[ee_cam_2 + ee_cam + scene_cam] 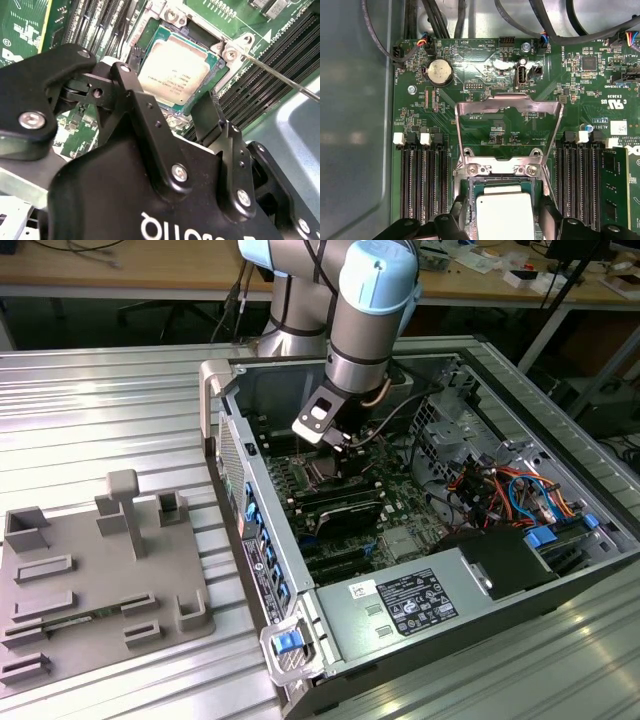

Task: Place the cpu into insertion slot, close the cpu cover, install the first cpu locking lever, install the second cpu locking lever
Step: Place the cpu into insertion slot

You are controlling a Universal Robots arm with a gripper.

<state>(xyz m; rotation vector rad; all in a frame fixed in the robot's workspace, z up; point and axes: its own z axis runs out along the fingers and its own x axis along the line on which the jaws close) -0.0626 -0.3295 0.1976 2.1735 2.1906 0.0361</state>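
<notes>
Arm is down inside the open black-and-silver tower computer case [255, 490], with the black two-finger gripper [164, 85] right over the socket area. The small flat square cpu with silver-grey metal top and green rim [505, 212] lies flat in the square black insertion slot with silver surround [325, 473]. Both wrist views suggest it is seated. The black fingers [145, 107] are spread, one beside each of two opposite cpu edges, and look clear of it in the first wrist view, so nothing is clamped. The chip is square, so it has no long axis; it sits directly between the fingertips, just beyond them. The thin silver hinged cpu cover with square window [506, 104] is swung up and back, hinged on the slot edge nearest the round silver coin cell [440, 71]. Green board shows through the window. The cover therefore lies off a free cpu edge, not across the finger line. A thin silver wire locking lever [280, 75] juts free from a slot corner over the long black memory slots [422, 185], unlatched. Judgement: placement done, cover not closed, lever not latched.
</notes>
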